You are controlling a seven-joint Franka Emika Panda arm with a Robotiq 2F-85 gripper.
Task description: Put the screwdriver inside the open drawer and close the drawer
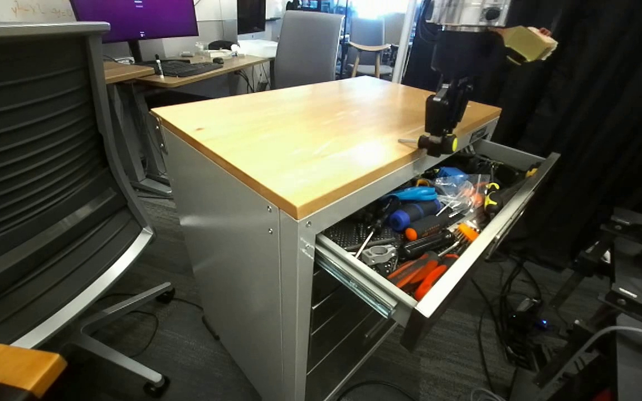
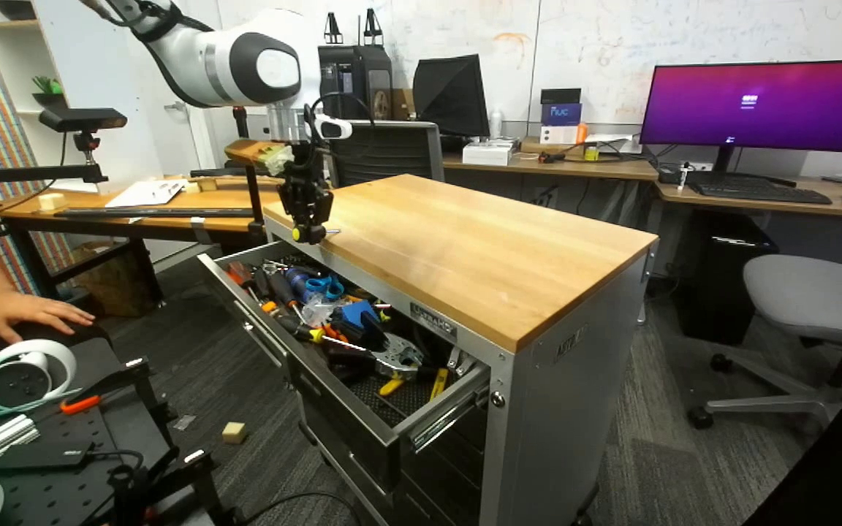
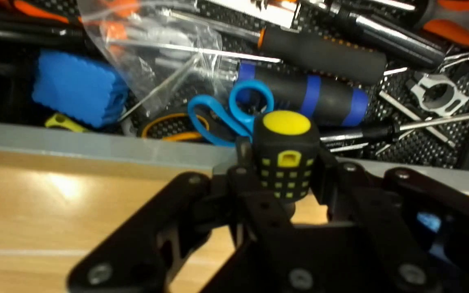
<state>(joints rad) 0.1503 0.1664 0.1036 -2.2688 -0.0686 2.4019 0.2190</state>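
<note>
The screwdriver is short and black with a yellow cap. Its handle (image 1: 437, 144) shows in an exterior view with a thin metal shaft pointing over the wood top. It also shows in an exterior view (image 2: 308, 234) and in the wrist view (image 3: 285, 162). My gripper (image 1: 442, 138) is shut on the handle; it also shows in an exterior view (image 2: 307, 223) and in the wrist view (image 3: 284, 179). It hangs above the front edge of the wood top, beside the opening. The light-grey drawer (image 1: 477, 245) is pulled out; it also shows in an exterior view (image 2: 355, 410).
The drawer holds blue scissors (image 3: 214, 116), a blue block (image 3: 77, 89), a plastic bag (image 3: 165, 53) and several orange- and blue-handled tools. The wood top (image 2: 479, 248) borders it. A person's hand (image 2: 33, 313) and a black stand (image 2: 70, 467) are in front of the cabinet.
</note>
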